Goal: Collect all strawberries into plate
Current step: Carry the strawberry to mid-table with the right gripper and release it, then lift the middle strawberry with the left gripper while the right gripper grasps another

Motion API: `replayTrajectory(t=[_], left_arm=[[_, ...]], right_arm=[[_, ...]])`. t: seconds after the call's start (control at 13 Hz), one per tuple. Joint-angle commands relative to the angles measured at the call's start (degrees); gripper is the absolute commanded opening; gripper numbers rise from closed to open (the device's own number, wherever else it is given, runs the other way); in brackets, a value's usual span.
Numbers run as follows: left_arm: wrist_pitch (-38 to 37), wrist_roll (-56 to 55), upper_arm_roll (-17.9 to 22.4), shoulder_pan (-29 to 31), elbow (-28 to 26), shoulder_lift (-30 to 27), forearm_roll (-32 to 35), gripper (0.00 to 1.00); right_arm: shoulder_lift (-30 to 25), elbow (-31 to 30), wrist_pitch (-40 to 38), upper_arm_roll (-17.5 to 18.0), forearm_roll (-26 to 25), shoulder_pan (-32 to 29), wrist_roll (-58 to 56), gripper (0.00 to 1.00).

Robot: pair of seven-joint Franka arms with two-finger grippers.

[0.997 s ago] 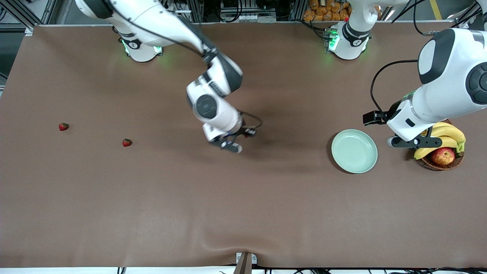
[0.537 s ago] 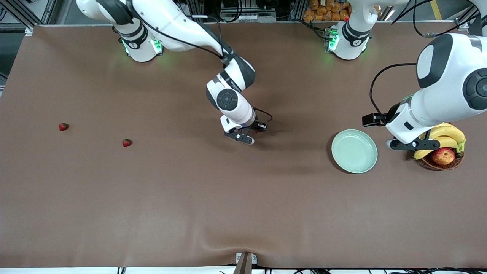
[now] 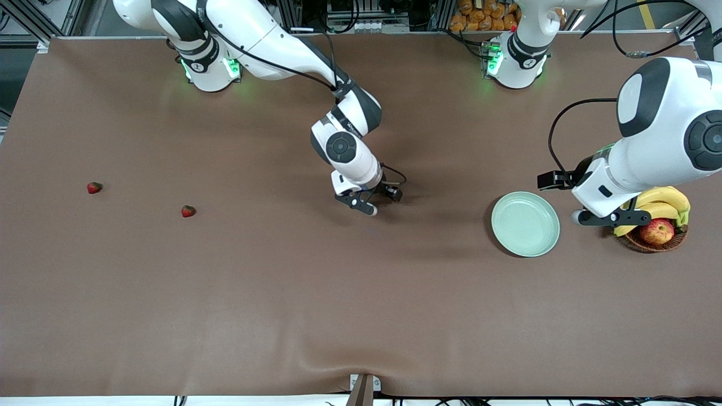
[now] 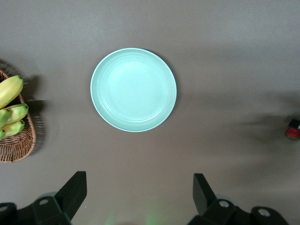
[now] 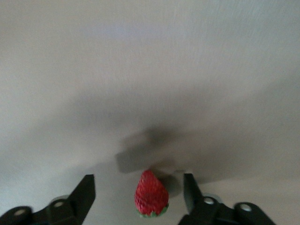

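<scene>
Lifting the right gripper (image 3: 382, 202) straight up, its fingers apart around the strawberry (image 5: 151, 194) seemingly resting mid-table, avoids nudging it, while the left gripper (image 3: 612, 216) waits spread wide just beside the plate (image 3: 525, 248).

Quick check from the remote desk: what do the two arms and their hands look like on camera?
Both arms are glossy white with dark grey joint caps and bands, and green lights glow at their bases. A black cable loops along each forearm. The right hand and left hand are white, each with two flat, squared black fingers fixed by round silver screws.
</scene>
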Motion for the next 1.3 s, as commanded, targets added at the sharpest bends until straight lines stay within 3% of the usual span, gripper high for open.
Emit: replayTrajectory(t=[0.0,0.23,0.54,0.69,0.92,1.23], left_arm=[[-0.6,-1.6,-0.4,-2.6,0.0,-0.1,1.4,1.00],[-0.5,-7.3,-0.8,-8.6,0.1,0.3,1.4,1.00],[1.0,-20.8,-0.8,-18.3,1.0,4.9,0.7,1.00],[5.6,-28.2,-0.8,-23.8,1.6,7.7,0.7,1.00],[10.1,-34.5,-0.8,-27.8,2.0,13.0,0.5,1.00],[21.7,-41.6,-0.8,-33.0,2.1,19.8,-2.9,1.00]], right_arm=[[-3.6,4.4,-12.5,0.2,-0.8,-5.2,-2.6,1.00],[-5.8,9.0,-24.9,-0.4,-3.6,-11.7,-5.8,1.00],[-9.3,8.5,-34.8,-0.5,-6.0,-25.1,-21.2,1.00],[-10.3,7.5,-37.8,-0.5,-10.0,-30.4,-28.2,1.00],[-13.7,1.2,-38.0,-0.5,-16.4,-37.2,-38.7,1.00],[-19.3,-10.0,-33.6,-0.5,-20.6,-45.1,-52.3,1.00]])
